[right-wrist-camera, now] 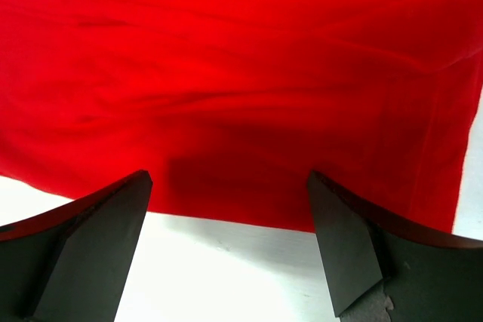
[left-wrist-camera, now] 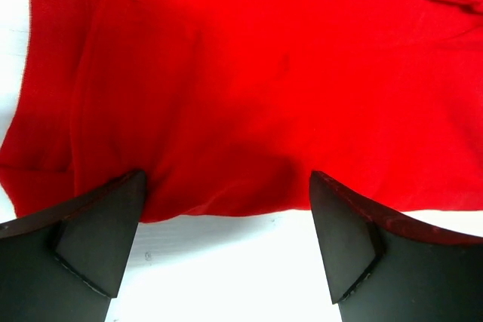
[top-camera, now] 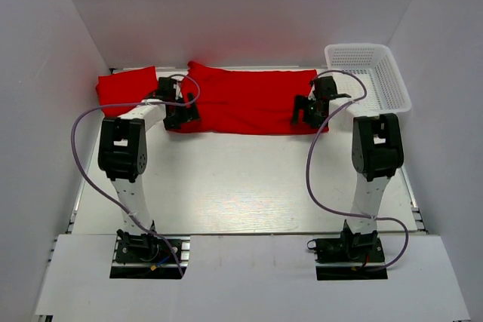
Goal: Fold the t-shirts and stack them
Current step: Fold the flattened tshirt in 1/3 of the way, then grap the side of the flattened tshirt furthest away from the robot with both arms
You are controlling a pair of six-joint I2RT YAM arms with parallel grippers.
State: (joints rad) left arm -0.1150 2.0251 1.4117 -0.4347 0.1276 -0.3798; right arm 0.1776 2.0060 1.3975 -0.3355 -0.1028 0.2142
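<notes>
A red t-shirt [top-camera: 249, 99] lies folded into a long band across the back of the table. A second, folded red t-shirt [top-camera: 127, 87] sits at the back left. My left gripper [top-camera: 181, 117] hovers open over the band's near left corner; in the left wrist view the red cloth [left-wrist-camera: 256, 88] fills the frame, its near edge between the black fingers [left-wrist-camera: 102, 235]. My right gripper [top-camera: 308, 115] stands open over the band's near right corner. There too the cloth's near edge lies between the spread fingers [right-wrist-camera: 343, 243].
A white lattice basket [top-camera: 370, 73] stands at the back right, close to the right arm's wrist. White walls close in the table on the left, back and right. Bare white tabletop [top-camera: 241, 179] stretches between the shirt and the arm bases.
</notes>
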